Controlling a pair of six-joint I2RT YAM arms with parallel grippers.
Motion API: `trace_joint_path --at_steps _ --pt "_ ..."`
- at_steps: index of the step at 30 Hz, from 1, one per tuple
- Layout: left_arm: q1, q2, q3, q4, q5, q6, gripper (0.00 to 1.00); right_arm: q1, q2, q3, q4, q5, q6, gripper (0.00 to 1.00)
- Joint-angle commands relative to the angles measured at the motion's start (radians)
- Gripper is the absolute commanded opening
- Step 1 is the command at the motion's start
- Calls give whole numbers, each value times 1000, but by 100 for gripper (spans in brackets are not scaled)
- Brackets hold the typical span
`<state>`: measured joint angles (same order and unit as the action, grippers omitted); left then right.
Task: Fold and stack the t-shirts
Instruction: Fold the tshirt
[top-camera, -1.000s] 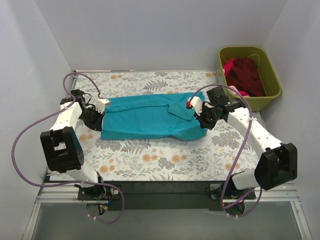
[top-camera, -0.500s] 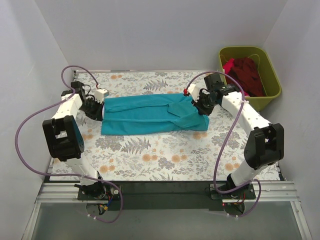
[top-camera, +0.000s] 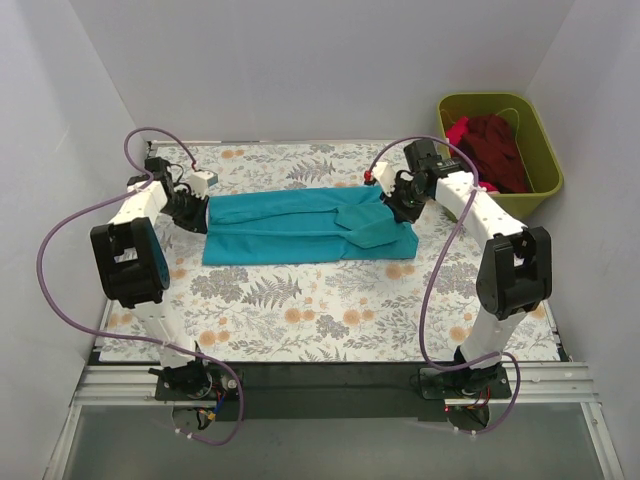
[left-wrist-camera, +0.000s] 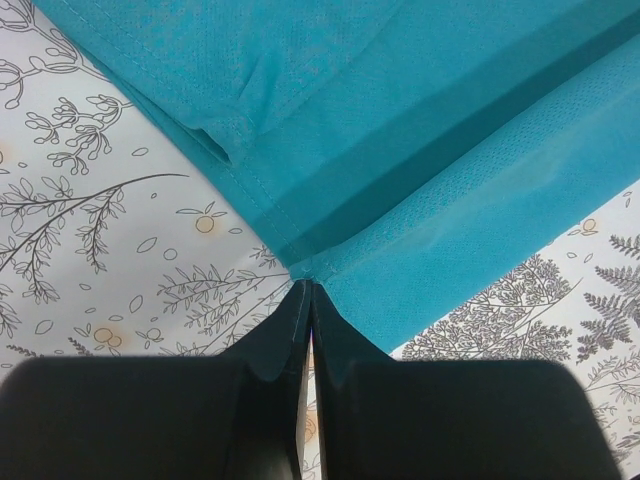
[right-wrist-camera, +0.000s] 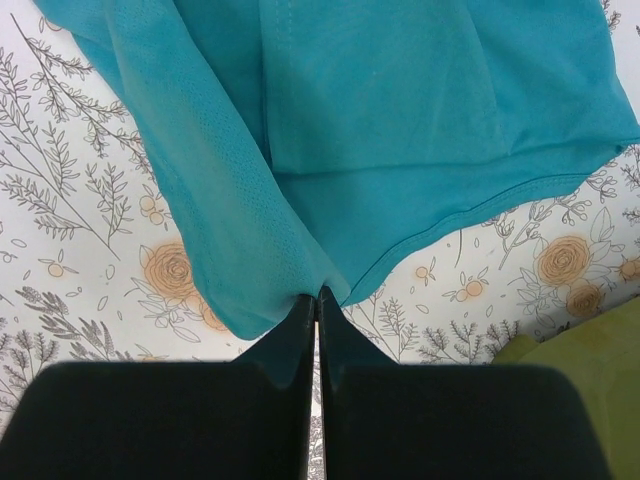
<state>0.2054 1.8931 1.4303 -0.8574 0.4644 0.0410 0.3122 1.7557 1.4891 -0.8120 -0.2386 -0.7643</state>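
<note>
Teal t-shirt (top-camera: 290, 225) | left pincer (left-wrist-camera: 307, 292), right pincer (right-wrist-camera: 318, 297) clamp its ends (folded lengthwise) | maroon t-shirt (top-camera: 497, 150) in green bin (top-camera: 524, 204)

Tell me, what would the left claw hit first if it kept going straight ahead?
The teal t-shirt, as far as I can tell: the left gripper pinches its edge, and the cloth spreads straight ahead of it.

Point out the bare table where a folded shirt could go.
Widest: the table strip between the teal t-shirt and the arm bases. Narrower: between shirt and back wall. Crowded at both shirt ends, where the left gripper and right gripper pinch it, and by the green bin.
</note>
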Motion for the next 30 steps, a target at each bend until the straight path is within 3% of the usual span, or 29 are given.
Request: trace_joint_path --at_steps 1,30 --pt "-4 1 42 27 20 -9 0 -9 21 63 5 -8 -20 1" --pt "-14 99 90 69 5 -26 0 -18 174 180 7 16 -47 1"
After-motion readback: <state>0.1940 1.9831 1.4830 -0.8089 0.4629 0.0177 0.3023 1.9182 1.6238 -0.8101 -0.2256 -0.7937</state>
